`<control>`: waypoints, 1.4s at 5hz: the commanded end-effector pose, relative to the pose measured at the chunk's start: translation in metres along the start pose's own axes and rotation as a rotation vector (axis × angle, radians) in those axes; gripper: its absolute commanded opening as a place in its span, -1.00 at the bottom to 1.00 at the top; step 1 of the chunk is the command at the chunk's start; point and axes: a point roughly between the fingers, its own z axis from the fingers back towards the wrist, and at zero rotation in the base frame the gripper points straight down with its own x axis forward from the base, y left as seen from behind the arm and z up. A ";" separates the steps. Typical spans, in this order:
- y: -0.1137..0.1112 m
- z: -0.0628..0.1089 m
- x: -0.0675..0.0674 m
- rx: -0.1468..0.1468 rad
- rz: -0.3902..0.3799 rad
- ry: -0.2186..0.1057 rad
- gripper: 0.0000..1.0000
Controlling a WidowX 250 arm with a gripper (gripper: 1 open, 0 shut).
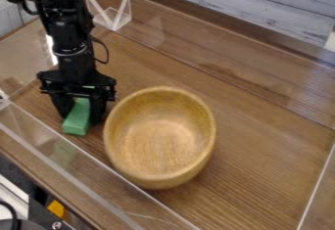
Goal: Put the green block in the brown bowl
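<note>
The green block [78, 119] lies on the wooden table just left of the brown bowl [160, 136]. My gripper [81, 122] points straight down over the block, one black finger on each long side of it. The jaws have drawn in against the block, which still rests on the table. The fingers hide the block's far end. The round, light-wood bowl stands upright with nothing in it, its rim close to my nearer finger [104, 110].
A clear plastic wall [78, 165] runs along the table's front edge, close below the block and bowl. A small clear stand [118, 14] sits at the back left. Bare wood stretches to the right of the bowl.
</note>
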 end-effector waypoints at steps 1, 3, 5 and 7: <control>0.002 0.018 0.010 0.002 0.054 -0.039 -1.00; 0.005 0.028 0.014 0.001 -0.020 -0.048 -1.00; -0.007 0.036 0.008 -0.003 -0.018 -0.057 -1.00; -0.004 0.043 0.011 -0.001 -0.019 -0.057 -1.00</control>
